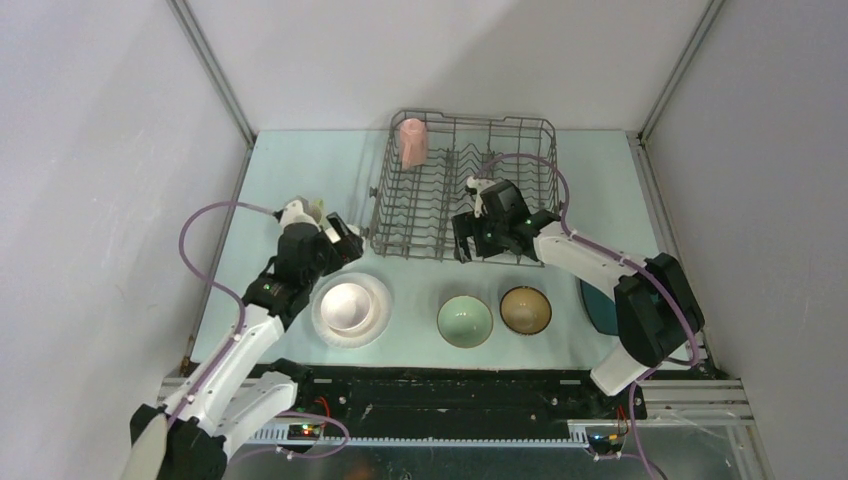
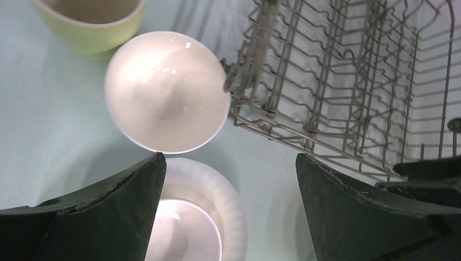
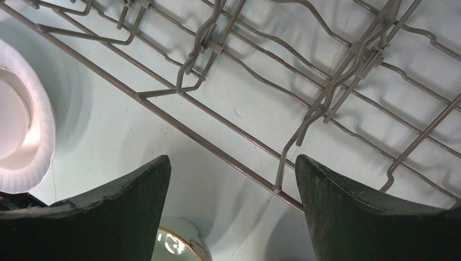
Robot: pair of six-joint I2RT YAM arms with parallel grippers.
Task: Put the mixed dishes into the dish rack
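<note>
The dish rack (image 1: 470,113) stands at the back centre with a pink mug (image 1: 413,142) in its far left corner. My left gripper (image 1: 335,240) hangs open and empty left of the rack. Its wrist view shows its jaws (image 2: 229,163) wide apart above the table, with a white bowl (image 2: 166,89), a yellow-green mug (image 2: 89,22) and the rack's corner (image 2: 234,81) ahead. A pale pink bowl (image 1: 346,304) sits on a white plate (image 1: 378,322). My right gripper (image 1: 487,240) is open and empty over the rack's near edge (image 3: 204,46).
A pale green bowl (image 1: 464,321) and a brown bowl (image 1: 525,309) sit side by side near the front. A dark teal plate (image 1: 598,305) lies partly under my right arm. Grey walls close in both sides of the table.
</note>
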